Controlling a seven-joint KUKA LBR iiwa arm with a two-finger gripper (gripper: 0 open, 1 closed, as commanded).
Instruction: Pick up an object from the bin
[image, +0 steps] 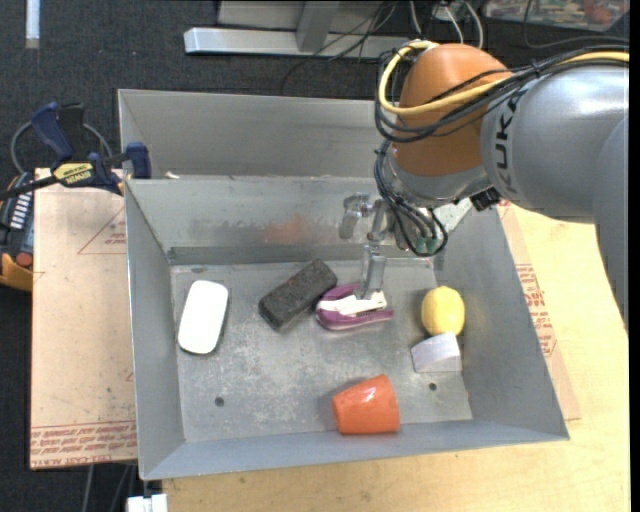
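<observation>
Nearest me, an orange cup (366, 405) lies on its side close to the front wall of the bin (160, 420), apart from everything else. Behind it to the right, a pale block (436, 353) sits just below a yellow ball (443, 310), the two touching or nearly so.

At mid-floor lies the purple thing (350, 312), low and flat with a white part on top. The gripper (372, 296) comes straight down onto its right half. From here I cannot tell whether the gripper is open, closed or already gripping. I judge this the target, because the tool stands upright over it and nothing else is under it.

A dark sponge (297, 293) lies aslant just left of the purple thing, perhaps touching its end, so a sideways nudge could drag it along. The white oval (203, 316) rests well off to the left.

Room is good: bare floor in front, the ball well to the right, and the back wall behind. A straight lift should clear everything.
</observation>
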